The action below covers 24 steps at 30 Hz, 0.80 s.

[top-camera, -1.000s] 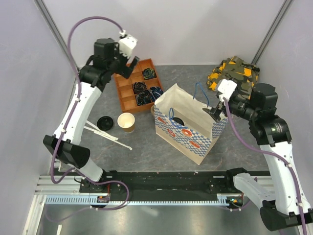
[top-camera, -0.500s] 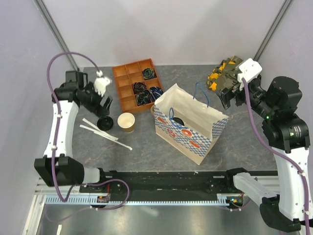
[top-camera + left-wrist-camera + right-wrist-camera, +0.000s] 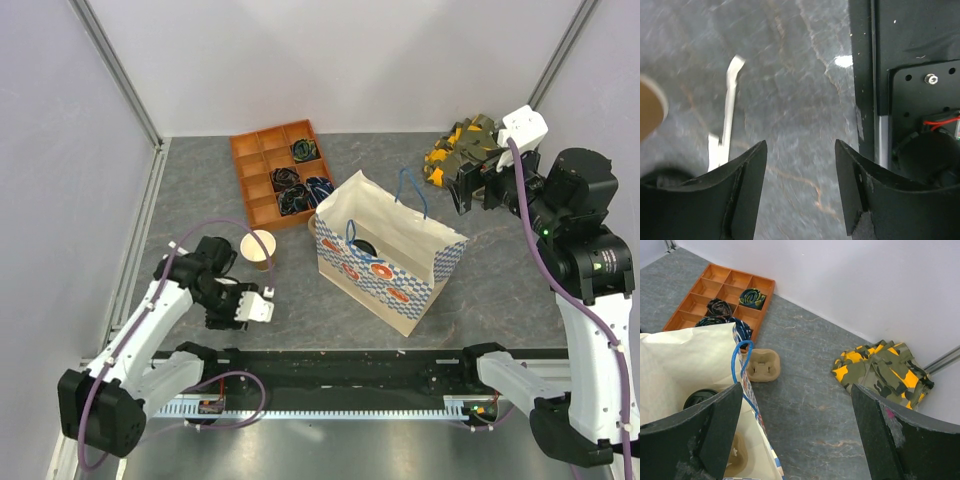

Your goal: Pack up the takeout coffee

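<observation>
The takeout coffee (image 3: pixel 363 247) stands inside the patterned paper bag (image 3: pixel 400 285); only its round black lid (image 3: pixel 700 398) shows. My left gripper (image 3: pixel 228 312) hangs low over the table near the front edge, just in front of a lidless tan cup (image 3: pixel 258 248). In its wrist view the left gripper (image 3: pixel 800 150) is open, with only bare table between the fingers. My right gripper (image 3: pixel 468 190) is raised to the right of the bag, near the camouflage cloth (image 3: pixel 470 150). The right gripper (image 3: pixel 796 390) is wide open and holds nothing.
An orange divided tray (image 3: pixel 262 185) with rolled items sits at the back left. A cardboard cup carrier (image 3: pixel 762 365) lies behind the bag, and another carrier (image 3: pixel 735 455) lies inside it. A white stick (image 3: pixel 730 112) lies beside my left fingers. The black base rail (image 3: pixel 905 45) runs close by.
My left arm swung from the orange tray down to the front of the table beside the tan cup, its jaws narrowing. My right gripper lifted away from the bag's mouth toward the back right.
</observation>
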### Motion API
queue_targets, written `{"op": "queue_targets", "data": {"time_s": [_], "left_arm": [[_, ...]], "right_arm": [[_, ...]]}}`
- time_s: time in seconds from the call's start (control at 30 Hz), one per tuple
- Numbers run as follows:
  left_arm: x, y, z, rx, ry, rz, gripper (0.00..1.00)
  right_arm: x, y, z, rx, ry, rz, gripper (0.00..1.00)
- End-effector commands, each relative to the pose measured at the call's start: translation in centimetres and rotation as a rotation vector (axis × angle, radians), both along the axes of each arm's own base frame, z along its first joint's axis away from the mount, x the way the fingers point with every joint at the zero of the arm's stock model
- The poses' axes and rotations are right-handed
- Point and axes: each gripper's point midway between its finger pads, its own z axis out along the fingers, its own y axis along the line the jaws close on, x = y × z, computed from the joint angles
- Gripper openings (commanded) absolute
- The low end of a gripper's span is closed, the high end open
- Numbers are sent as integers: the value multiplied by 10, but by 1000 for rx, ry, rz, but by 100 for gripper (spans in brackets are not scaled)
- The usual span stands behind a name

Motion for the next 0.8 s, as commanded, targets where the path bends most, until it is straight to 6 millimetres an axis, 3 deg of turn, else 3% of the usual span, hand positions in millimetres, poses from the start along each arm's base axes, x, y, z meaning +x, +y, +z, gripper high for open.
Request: {"op": "queue_targets", "data": {"time_s": [0.0, 0.1, 0.27, 0.37, 0.77], "left_arm": [[19, -21, -12, -46, -140, -181, 63], [26, -27, -27, -39, -154, -225, 62], [37, -30, -36, -21, -131, -207, 59], [56, -33, -39, -3, -187, -184, 55], [70, -38, -67, 79, -175, -181, 46]], "right_arm": [[-6, -2, 15, 28, -20, -11, 98], [-7, 0, 14, 26, -18, 1, 98], [-10, -1, 11, 20, -14, 4, 98], [-11, -1, 8, 12, -11, 5, 98], [-9, 0, 4, 0, 2, 16, 98]]}}
